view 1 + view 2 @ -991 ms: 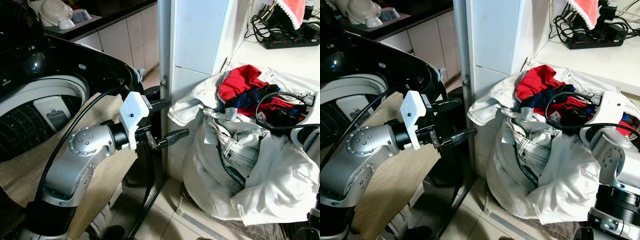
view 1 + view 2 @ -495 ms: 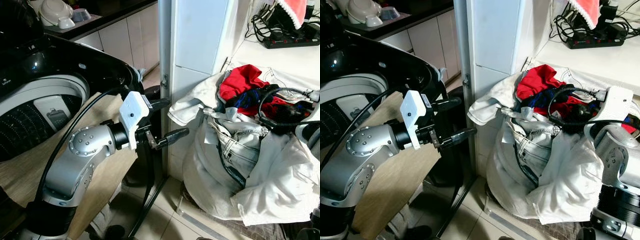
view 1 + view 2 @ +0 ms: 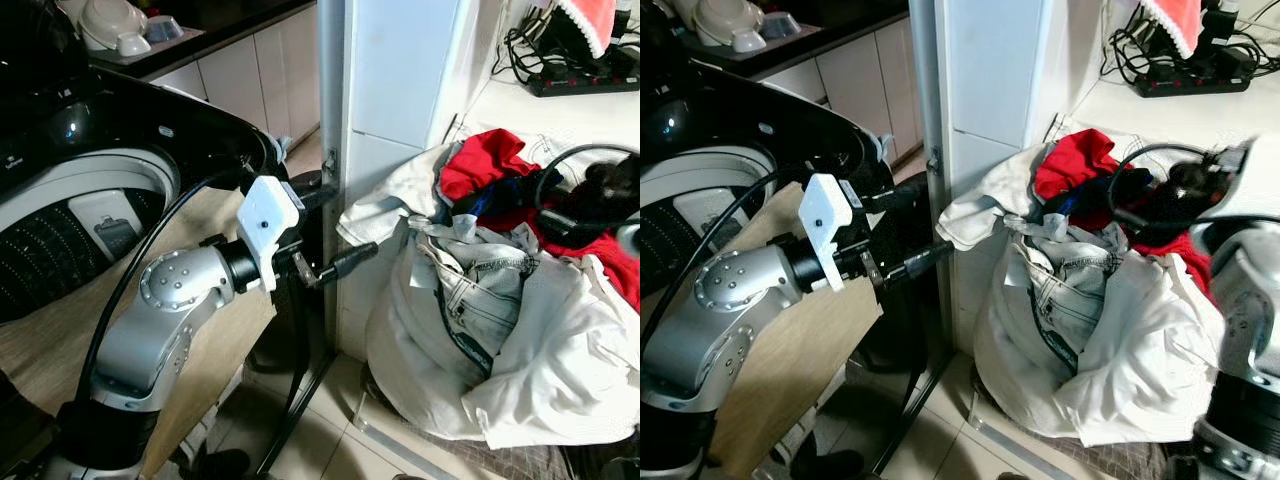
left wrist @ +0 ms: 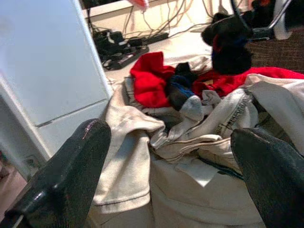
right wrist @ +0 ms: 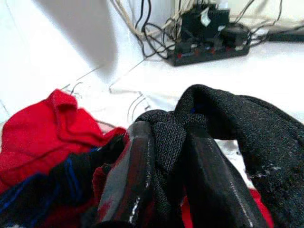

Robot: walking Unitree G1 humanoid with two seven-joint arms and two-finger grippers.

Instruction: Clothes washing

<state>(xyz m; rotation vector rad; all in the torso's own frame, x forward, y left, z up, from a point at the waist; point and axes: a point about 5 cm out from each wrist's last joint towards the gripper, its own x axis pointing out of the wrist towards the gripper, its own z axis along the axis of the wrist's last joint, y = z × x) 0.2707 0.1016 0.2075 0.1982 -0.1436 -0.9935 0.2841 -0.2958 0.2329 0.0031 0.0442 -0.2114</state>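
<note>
- Left eye view: left gripper (image 3: 330, 232) spread, beside the washer (image 3: 80, 190), pointing at the laundry bag (image 3: 500, 340).
- Right wrist view: right gripper (image 5: 166, 190) pinching a black garment (image 5: 228, 123) above the red clothes (image 5: 42, 128).
- Left wrist view: fingers (image 4: 61, 185) wide apart, bag between them.

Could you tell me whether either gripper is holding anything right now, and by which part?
The right gripper pinches a fold of a black knit garment between its fingers, above the laundry pile. The left gripper is open and holds nothing.
</note>
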